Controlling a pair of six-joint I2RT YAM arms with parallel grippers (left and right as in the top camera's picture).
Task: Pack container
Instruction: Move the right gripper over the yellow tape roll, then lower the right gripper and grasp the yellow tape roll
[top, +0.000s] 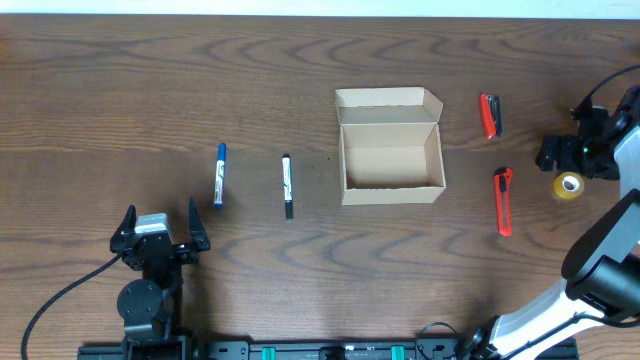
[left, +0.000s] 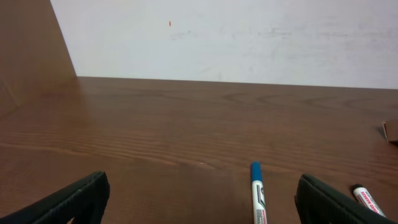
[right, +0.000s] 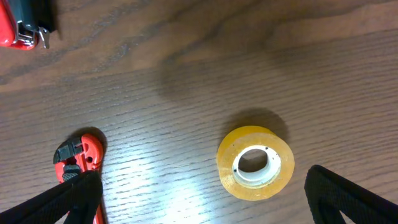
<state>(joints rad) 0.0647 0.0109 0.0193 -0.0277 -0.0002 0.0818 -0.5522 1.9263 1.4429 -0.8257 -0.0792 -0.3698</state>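
Your left gripper (top: 161, 218) and right gripper (right: 202, 186) are wide open and hold nothing, the container (top: 392, 160) sits open mid-table, and the tape roll (right: 255, 163) at its 3 o'clock could slide away if you bump it.

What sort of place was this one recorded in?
Likely a lab or office test bench, not a home: a wood-grain table, a plain white wall behind it, and a cardboard box, blue marker, black marker and tape roll laid out in a row.

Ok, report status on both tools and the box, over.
Left tool open, empty, near blue marker. Right tool open, empty, by tape roll. Box lid up, nothing inside. Nothing in the way.
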